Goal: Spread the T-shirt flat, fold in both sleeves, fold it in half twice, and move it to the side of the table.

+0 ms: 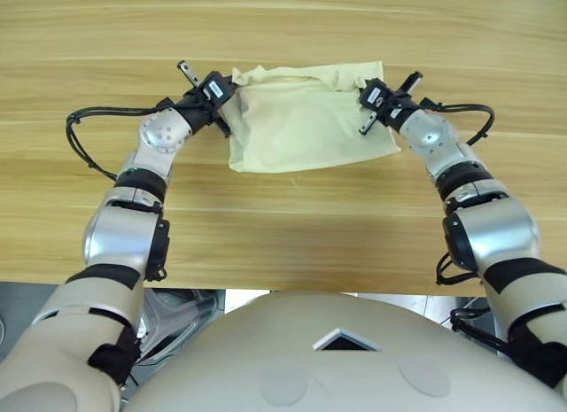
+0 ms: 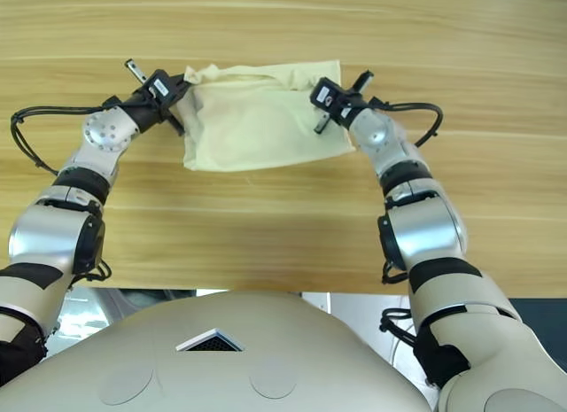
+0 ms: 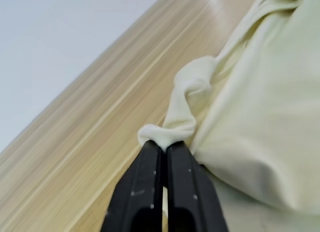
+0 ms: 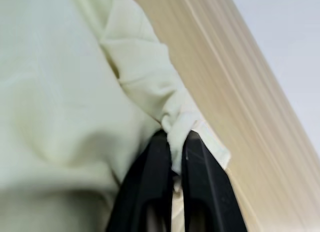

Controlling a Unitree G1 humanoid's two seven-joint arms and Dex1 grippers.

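Observation:
A pale yellow T-shirt point(image 1: 306, 120) lies folded into a rough rectangle on the wooden table point(image 1: 283, 226), far from me and near the middle. My left gripper point(image 1: 227, 86) is at its far left corner, shut on a bunched bit of cloth point(image 3: 167, 133) pinched between the black fingers point(image 3: 145, 182). At the far right corner my right gripper point(image 1: 365, 91) is shut on the fabric too, with a twisted fold point(image 4: 176, 123) caught between its fingers point(image 4: 150, 187). The far edge of the shirt is rumpled and lifted a little between the two grippers.
Bare wood surrounds the shirt on every side, with wide room to the left, right and front. The table's near edge point(image 1: 266, 288) runs just above my torso. Black cables point(image 1: 84, 128) loop off both wrists.

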